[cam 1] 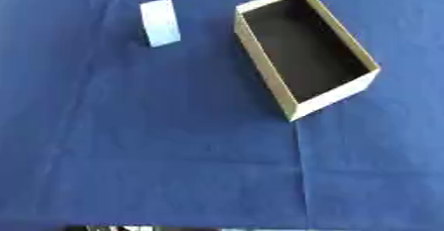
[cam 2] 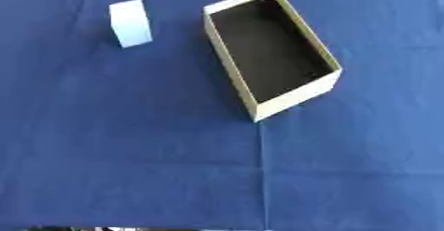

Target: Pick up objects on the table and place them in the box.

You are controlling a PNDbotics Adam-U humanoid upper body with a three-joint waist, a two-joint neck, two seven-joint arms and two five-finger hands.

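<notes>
Table: covered w/ blue cloth (cam 1: pixel 173 150), creased in faint lines.
Box: open cardboard box (cam 1: pixel 260 59), tan walls, dark inside, set askew right of centre, long axis running far-left to near-right. Nothing is seen inside it.
Object: pale blue-white block (cam 1: pixel 160 22), rectangular, standing on cloth at far left, well apart from box, left of box's far corner.
Hands: neither L nor R hand is seen in either view, so finger state can't be told.
</notes>
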